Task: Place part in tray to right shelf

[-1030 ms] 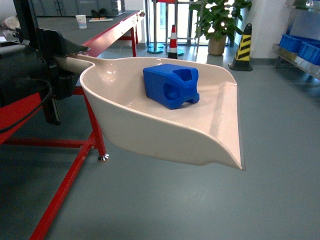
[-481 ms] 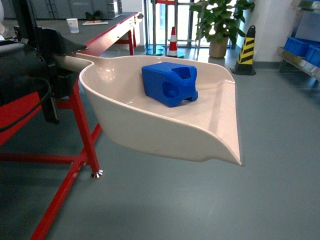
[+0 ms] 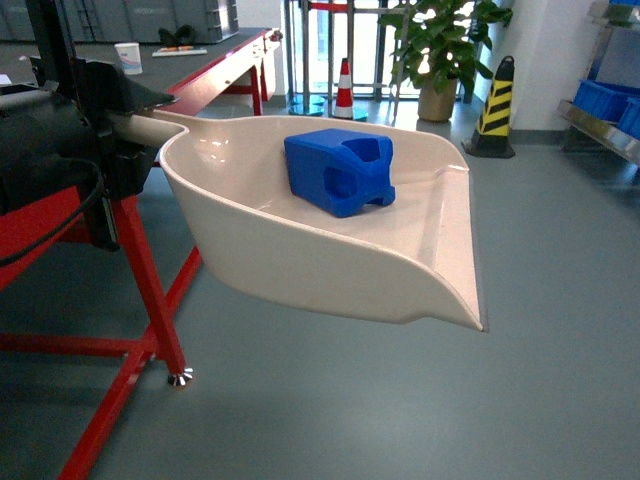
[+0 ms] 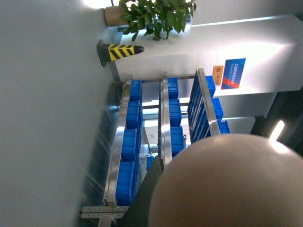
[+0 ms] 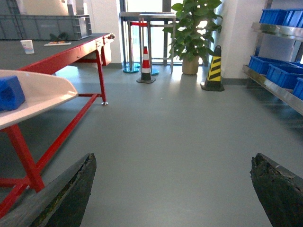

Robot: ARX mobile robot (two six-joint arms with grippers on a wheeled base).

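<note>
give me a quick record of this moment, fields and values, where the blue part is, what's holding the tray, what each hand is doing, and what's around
part: blue block lying inside the tray, toward its back wall
tray: cream scoop held in the air above the floor, open lip to the right
left hand: at the tray's handle; grip itself hidden
right hand: open, holding nothing, fingers wide apart over bare floor
shelf: metal rack with blue crates ahead on the right
nearby: red-framed table, potted plant, striped post

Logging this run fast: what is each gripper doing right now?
Left gripper: shut on the cream plastic dustpan-shaped tray, which carries the bright-blue plastic block part.
Right gripper: open, holding nothing.
</note>
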